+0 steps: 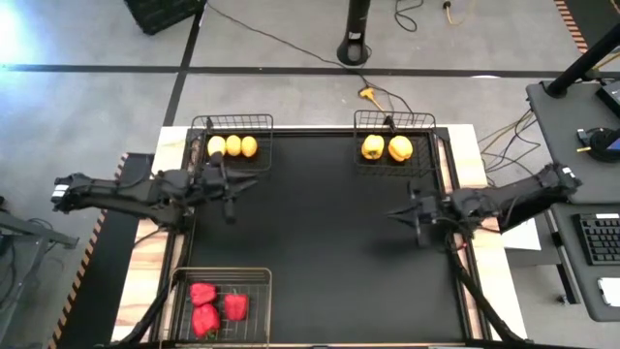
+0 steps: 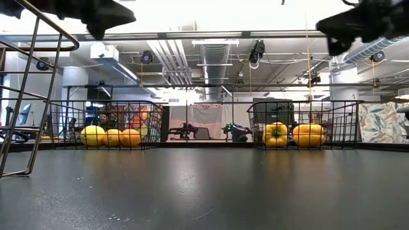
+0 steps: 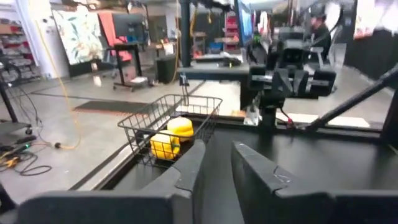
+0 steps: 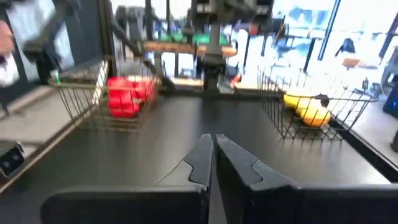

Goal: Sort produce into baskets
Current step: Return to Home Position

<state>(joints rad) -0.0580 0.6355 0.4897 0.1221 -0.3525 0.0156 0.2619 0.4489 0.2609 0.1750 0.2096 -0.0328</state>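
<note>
Floor cables (image 1: 366,94) and a black post (image 1: 356,44) lie beyond the far baskets (image 1: 262,121).

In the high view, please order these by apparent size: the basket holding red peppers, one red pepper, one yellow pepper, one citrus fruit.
1. basket, clearly largest.
2. red pepper and yellow pepper: they look about equal, so I do not rank them.
3. citrus fruit, smallest.

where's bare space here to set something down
Bare: black mat's middle between the left gripper and right gripper, and the corner right of the gold wire basket of red peppers. Crowded: the black wire basket of round citrus and its twin of yellow peppers.
</note>
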